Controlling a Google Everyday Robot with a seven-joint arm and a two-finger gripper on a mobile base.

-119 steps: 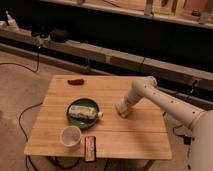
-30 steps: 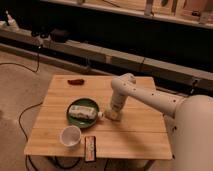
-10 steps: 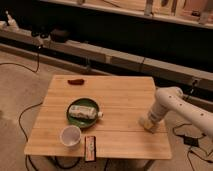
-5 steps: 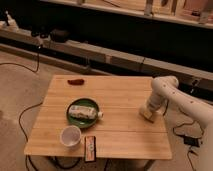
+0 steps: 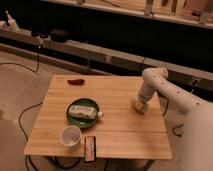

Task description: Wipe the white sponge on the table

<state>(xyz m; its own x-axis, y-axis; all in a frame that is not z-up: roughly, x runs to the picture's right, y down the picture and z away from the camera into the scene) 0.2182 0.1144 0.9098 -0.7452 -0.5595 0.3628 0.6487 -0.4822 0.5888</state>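
No text, label, brand or number is showing clearly enough to read anywhere, not even on the bottle (image 5: pixel 84 111) lying on the green plate (image 5: pixel 75 119). The gripper (image 5: pixel 139 105) is pressing down at the counter's (image 5: pixel 115 130) right side, centre-right of the frame.

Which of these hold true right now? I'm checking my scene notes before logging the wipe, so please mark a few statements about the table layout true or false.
1. The gripper is down at the table surface, near its right side, on the white sponge. True.
2. The green plate holds a white bottle. True.
3. The white cup sits on the green plate. False: it stands on the table in front of the plate, toward the front left.
4. The small red object lies at the table's front edge. False: it lies near the back left corner.
5. A dark oblong item lies at the front edge, right of the cup. True.
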